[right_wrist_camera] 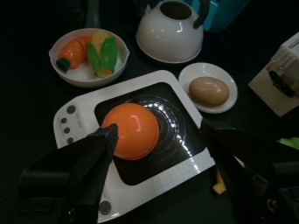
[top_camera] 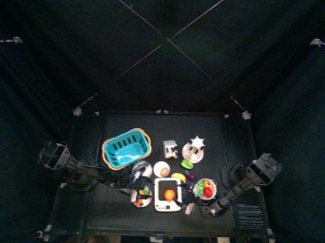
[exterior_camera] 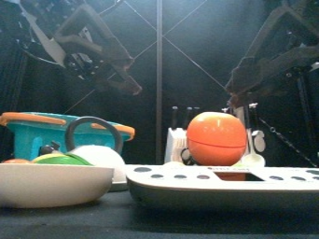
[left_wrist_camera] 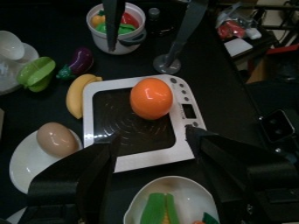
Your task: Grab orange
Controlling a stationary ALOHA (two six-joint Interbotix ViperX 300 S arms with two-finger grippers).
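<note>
The orange (left_wrist_camera: 152, 96) is a smooth bright-orange ball resting on the dark platform of a white kitchen scale (left_wrist_camera: 184, 131). It also shows in the right wrist view (right_wrist_camera: 135, 129), the front view (exterior_camera: 215, 137) and the top view (top_camera: 166, 196). My left gripper (left_wrist_camera: 152, 171) is open and empty, hovering above the scale with the orange ahead of its jaws. My right gripper (right_wrist_camera: 163, 175) is open and empty too, hovering over the scale from the other side, its jaws either side of the orange's near edge. Neither touches the orange.
A blue basket (top_camera: 124, 147) stands at the back left. A plate with an egg (left_wrist_camera: 56, 138), a banana (left_wrist_camera: 79, 92), a bowl of toy vegetables (right_wrist_camera: 90, 54) and a white teapot (right_wrist_camera: 173, 31) crowd round the scale. A white bowl (exterior_camera: 50, 182) sits front left.
</note>
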